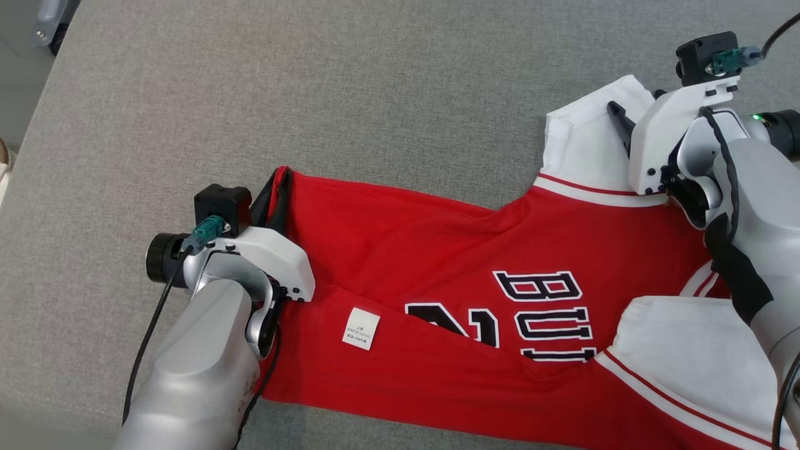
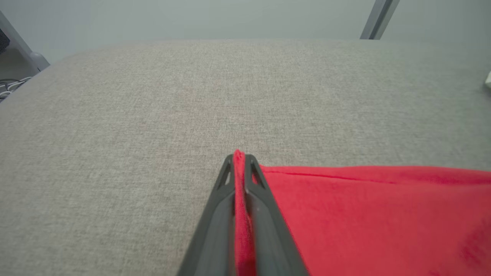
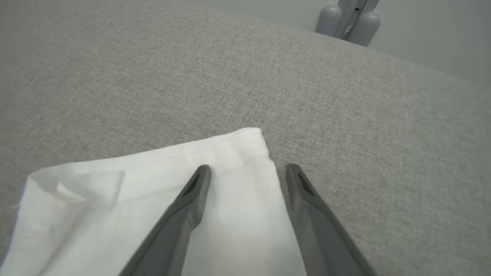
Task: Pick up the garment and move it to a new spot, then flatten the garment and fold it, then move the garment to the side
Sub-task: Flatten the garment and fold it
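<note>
we see left jaws clenched on the limp, light garment (image 1: 450, 244) hem; right jaws released over its white sleeve (image 3: 238, 176), pinch that corner.

The garment (image 1: 437, 250) runs off the head view's bottom and right edges, so its full outline cannot be confirmed. A red fold covers part of the black lettering (image 1: 550, 306). Print on the white label (image 1: 361, 329) is too small to read. The right forearm (image 1: 765, 206) masks part of the cloth.

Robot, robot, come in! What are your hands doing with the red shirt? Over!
Left gripper shut on shirt hem. Right gripper open over white sleeve. Nothing blocking.
</note>
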Robot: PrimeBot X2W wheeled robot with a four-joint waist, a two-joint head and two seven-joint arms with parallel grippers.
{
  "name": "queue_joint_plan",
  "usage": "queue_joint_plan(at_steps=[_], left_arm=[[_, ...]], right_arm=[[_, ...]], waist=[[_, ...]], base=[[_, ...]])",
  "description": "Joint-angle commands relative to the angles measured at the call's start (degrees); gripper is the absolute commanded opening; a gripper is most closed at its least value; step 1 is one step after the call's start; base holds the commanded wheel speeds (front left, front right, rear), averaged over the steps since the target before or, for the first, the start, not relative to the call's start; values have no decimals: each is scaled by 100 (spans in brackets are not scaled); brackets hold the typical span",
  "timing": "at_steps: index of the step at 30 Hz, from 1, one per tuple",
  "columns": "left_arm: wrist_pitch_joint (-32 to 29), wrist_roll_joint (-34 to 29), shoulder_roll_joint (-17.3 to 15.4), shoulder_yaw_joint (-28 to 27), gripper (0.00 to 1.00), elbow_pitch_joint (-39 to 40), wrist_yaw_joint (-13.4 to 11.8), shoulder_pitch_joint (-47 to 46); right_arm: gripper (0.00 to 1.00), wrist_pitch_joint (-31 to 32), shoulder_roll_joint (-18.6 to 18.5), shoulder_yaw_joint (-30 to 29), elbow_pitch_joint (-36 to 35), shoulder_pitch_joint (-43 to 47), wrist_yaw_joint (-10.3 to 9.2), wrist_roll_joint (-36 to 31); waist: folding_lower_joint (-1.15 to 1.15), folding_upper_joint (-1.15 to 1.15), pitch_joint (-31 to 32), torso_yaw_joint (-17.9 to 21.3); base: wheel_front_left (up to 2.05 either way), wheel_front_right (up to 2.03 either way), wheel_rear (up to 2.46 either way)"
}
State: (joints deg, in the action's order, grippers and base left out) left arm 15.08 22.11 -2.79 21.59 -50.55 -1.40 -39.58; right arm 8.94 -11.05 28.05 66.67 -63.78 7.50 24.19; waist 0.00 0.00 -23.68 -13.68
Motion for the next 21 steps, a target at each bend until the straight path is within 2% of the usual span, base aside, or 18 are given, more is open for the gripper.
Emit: queue_joint_plan(at_steps=[1,2,3,4,5,9,15,21], left_arm=[[9,86,-28,59,0,43,-62,-131],[8,142,-28,131,0,64,-96,-127],[8,194,-28,193,0,78,-131,-122],[8,246,-31,239,0,91,-164,-126],[9,286,-30,274,0,104,-197,-136],[9,366,-29,242,0,195,-339,-202],[9,136,-33,-91,0,434,-483,-246],[10,-81,-61,-540,0,599,-485,-140]], right_arm=[[100,89,-18,61,67,-64,-2,-28],[85,145,4,114,117,-54,-1,4],[63,150,8,151,143,-44,-1,33],[25,112,-11,202,147,-60,-1,22],[0,62,-42,234,158,-91,-1,24],[0,-372,-257,251,249,-315,-3,-75],[0,-1215,-394,-23,527,-572,-2,-322],[0,-2005,-252,-359,637,-571,-2,-451]], waist=[[0,0,-67,-77],[0,0,-78,-94],[0,0,-84,-108],[0,0,-91,-119],[0,0,-97,-124],[0,0,-101,-120],[0,0,-103,-58],[0,0,-1,147]], base=[[0,0,0],[0,0,0],[0,0,0],[0,0,0],[0,0,0],[0,0,0],[0,0,0],[0,0,0]])
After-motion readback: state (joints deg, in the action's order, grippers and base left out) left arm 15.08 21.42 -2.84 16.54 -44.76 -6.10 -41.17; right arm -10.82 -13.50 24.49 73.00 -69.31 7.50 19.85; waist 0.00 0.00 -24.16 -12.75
